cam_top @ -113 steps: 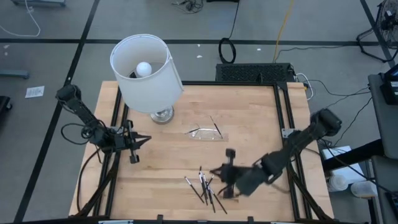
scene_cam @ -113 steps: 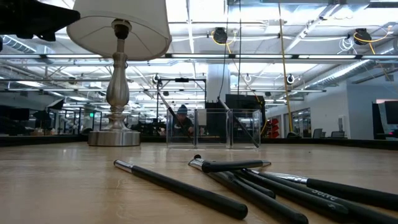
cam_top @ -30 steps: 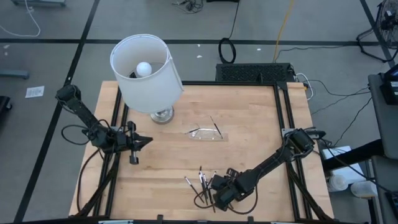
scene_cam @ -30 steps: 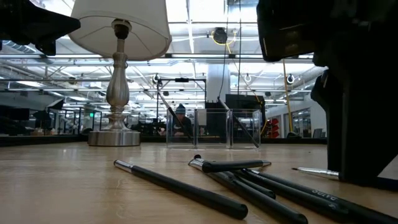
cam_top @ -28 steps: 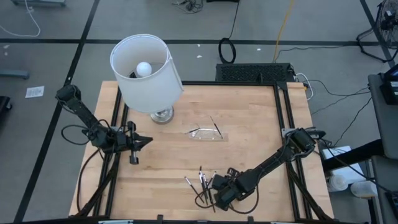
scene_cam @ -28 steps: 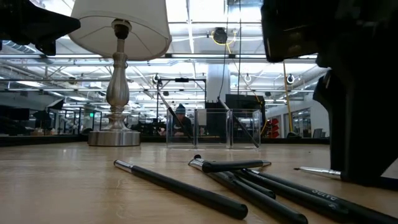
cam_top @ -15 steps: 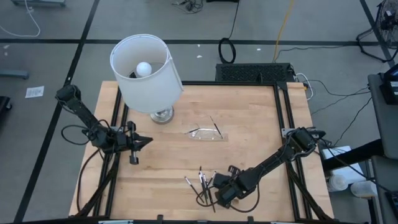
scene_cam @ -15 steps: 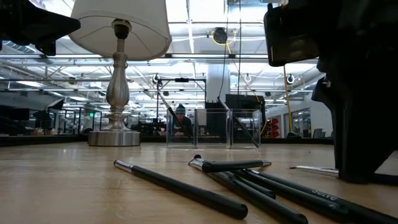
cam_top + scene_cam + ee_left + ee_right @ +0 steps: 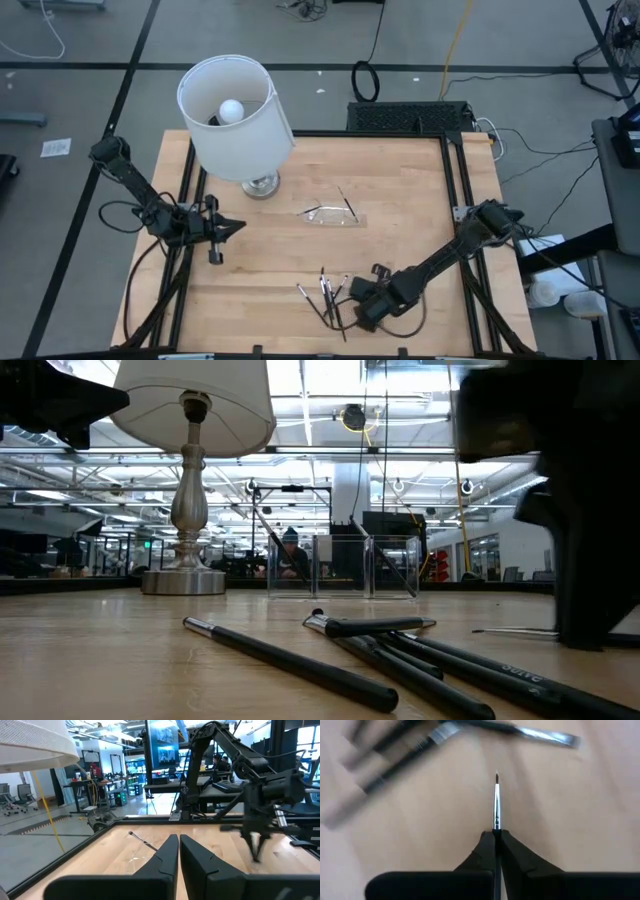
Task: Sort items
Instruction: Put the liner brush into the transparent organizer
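Note:
Several thin dark sticks with silvery ends [image 9: 325,298] lie in a loose pile on the table near its near edge, also seen close up in the low view [image 9: 400,650]. My right gripper [image 9: 358,302] is just right of the pile, low over the wood, shut on one thin brush [image 9: 496,805] with a silvery ferrule and a dark tip. Two more sticks lean in the clear tray [image 9: 330,214] at mid table. My left gripper [image 9: 235,226] waits shut at the left edge. My right gripper pinches the thin brush between its two fingers on the shaft just behind the silvery ferrule [image 9: 496,827]. The brush lies crosswise to the fingers, which point down. In the low view it [image 9: 510,631] runs level close above the wood, pointing toward the pile; whether it touches, I cannot tell.
The white-shaded lamp [image 9: 235,115] stands on its metal foot at the far left of the table. The clear tray [image 9: 340,567] is behind the pile. Bare wood lies between the tray and the pile and along the right side.
My right gripper has come down low over the wood, beside the pile. The thin brush has been drawn clear of the other sticks, and now runs level. The pile has stayed where it was.

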Controlling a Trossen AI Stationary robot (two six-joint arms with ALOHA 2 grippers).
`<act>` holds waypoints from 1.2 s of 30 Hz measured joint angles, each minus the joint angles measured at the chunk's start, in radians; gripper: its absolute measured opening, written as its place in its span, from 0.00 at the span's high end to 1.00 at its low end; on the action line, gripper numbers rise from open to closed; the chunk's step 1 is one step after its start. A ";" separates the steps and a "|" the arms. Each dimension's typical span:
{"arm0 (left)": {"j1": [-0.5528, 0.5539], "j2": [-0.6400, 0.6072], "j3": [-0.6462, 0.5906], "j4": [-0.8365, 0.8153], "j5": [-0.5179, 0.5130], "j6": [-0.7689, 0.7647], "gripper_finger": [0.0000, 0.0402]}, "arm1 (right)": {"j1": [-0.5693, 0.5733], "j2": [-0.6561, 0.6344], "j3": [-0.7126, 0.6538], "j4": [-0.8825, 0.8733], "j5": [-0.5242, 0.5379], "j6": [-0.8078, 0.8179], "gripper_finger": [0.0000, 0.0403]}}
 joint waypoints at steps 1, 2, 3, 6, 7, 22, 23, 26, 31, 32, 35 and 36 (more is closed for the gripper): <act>0.000 0.000 0.000 0.000 0.000 0.000 0.94 | 0.006 -0.023 -0.003 -0.012 0.033 -0.025 1.00; 0.000 0.000 0.000 0.000 0.000 0.000 0.94 | 0.011 -0.047 -0.006 0.002 0.067 -0.046 1.00; 0.000 0.000 0.000 0.000 0.000 0.000 0.94 | 0.014 -0.077 -0.002 0.025 0.107 -0.062 1.00; 0.000 0.000 0.000 0.000 0.000 0.000 0.94 | 0.020 -0.172 0.007 0.042 0.237 -0.109 1.00; 0.000 0.000 0.000 0.000 0.000 0.000 0.94 | 0.023 -0.197 0.007 0.042 0.267 -0.129 1.00; 0.000 0.000 0.000 -0.006 0.000 -0.001 0.94 | -0.075 -0.515 -0.336 0.969 0.450 -0.934 1.00; 0.000 0.000 0.000 -0.006 0.000 -0.002 0.94 | -0.096 -0.530 -0.388 1.052 0.417 -0.972 1.00; 0.000 0.000 0.000 -0.007 0.000 -0.001 0.94 | -0.171 -0.558 -0.527 1.293 0.328 -1.060 1.00; 0.001 0.000 0.000 -0.007 -0.001 0.014 0.94 | -0.323 -0.560 -0.694 1.646 0.179 -1.109 1.00; 0.001 0.000 0.000 -0.007 -0.001 0.020 0.94 | -0.355 -0.554 -0.713 1.690 0.168 -1.105 1.00; 0.005 0.000 0.000 -0.007 -0.001 0.031 0.94 | -0.437 -0.546 -0.757 1.757 0.164 -1.092 1.00; 0.009 0.000 0.000 -0.007 0.000 0.032 0.94 | -0.464 -0.538 -0.760 1.760 0.149 -1.086 1.00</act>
